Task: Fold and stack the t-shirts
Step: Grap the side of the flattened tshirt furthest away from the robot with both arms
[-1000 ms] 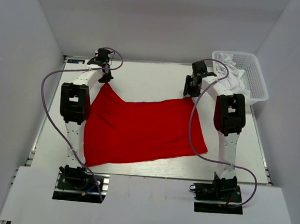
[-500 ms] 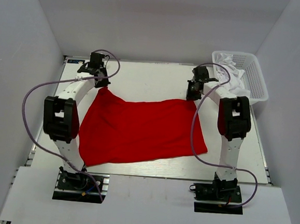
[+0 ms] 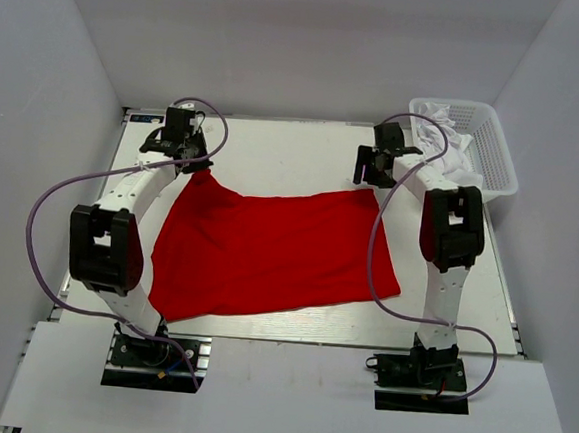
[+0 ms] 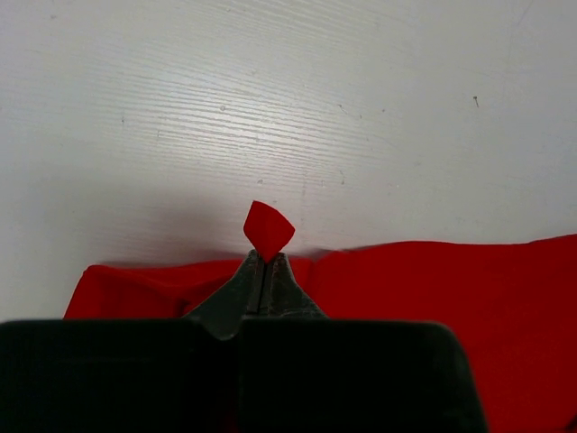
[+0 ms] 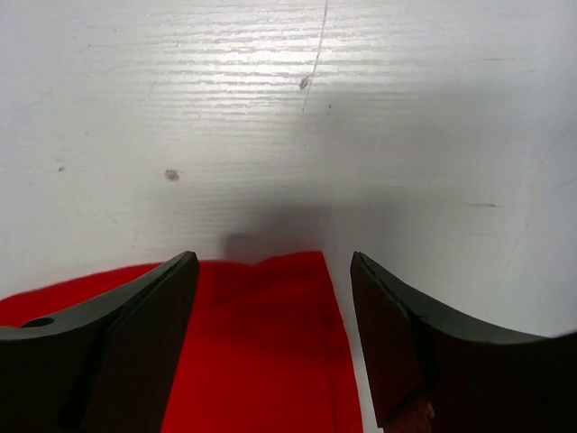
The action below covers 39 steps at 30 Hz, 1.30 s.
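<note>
A red t-shirt (image 3: 272,250) lies spread on the white table, folded into a rough rectangle. My left gripper (image 3: 192,161) is shut on its far left corner; in the left wrist view a small red tip (image 4: 268,229) pokes out past the closed fingers (image 4: 252,284). My right gripper (image 3: 370,173) is open and empty just above the far right corner (image 5: 306,271), which lies flat between the spread fingers (image 5: 149,316). White t-shirts (image 3: 446,139) sit in the basket at the back right.
A white plastic basket (image 3: 490,152) stands at the table's back right corner, close to the right arm. Purple cables loop off both arms. Grey walls close in the table on three sides.
The left arm rose, lifting the shirt's far left corner. The right gripper opened and let go of the far right corner.
</note>
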{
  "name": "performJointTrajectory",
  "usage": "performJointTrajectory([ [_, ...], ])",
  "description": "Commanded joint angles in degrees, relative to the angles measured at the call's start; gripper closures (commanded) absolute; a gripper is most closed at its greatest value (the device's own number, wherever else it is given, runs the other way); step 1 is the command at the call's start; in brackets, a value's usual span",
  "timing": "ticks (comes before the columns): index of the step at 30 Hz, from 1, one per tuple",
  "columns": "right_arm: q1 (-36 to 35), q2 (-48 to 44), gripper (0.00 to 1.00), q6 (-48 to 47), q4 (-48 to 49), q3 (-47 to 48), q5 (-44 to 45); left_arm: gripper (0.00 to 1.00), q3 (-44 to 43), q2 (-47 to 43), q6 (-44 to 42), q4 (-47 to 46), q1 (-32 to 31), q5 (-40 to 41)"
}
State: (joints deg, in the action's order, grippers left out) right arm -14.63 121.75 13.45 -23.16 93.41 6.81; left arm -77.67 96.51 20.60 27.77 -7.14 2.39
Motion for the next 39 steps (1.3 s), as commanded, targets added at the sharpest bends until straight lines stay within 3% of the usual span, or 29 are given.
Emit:
performJointTrajectory([
  [1,0.0,3.7,0.27,0.3,-1.7,5.2,1.2,1.0,-1.0,-0.4,0.4,-1.0,-0.2,-1.0],
  [10,-0.2,5.9,0.36,2.5,-3.6,5.8,-0.1,1.0,-4.0,3.2,-0.6,0.3,-0.2,0.9],
  [12,-0.3,5.6,0.49,2.9,-4.4,4.9,-0.9,1.0,-4.0,3.2,-0.6,0.3,-0.2,0.4],
  [14,-0.4,4.8,0.76,3.2,-4.8,3.5,-0.9,1.0,-4.0,3.8,-0.6,0.3,-0.2,0.4],
  [16,-0.5,4.2,0.88,4.2,-5.1,2.6,0.1,1.0,-5.0,4.3,-0.6,0.3,-0.2,0.4],
  [17,-0.6,3.1,1.0,4.5,-5.2,1.1,0.8,1.0,-5.0,4.3,-0.6,0.3,-0.2,0.4],
  [25,-0.6,0.0,1.0,2.1,-0.9,1.5,-0.4,1.0,-5.6,2.5,-0.6,-0.3,-0.2,-0.9],
  [31,-0.6,-8.6,1.0,1.4,7.9,-6.3,-4.8,1.0,-2.6,-2.1,-0.1,1.6,-0.2,-0.2],
  [39,-0.7,-18.4,1.0,1.6,11.5,-18.0,-5.8,1.0,7.6,-12.7,4.5,4.1,-0.2,-0.7],
])
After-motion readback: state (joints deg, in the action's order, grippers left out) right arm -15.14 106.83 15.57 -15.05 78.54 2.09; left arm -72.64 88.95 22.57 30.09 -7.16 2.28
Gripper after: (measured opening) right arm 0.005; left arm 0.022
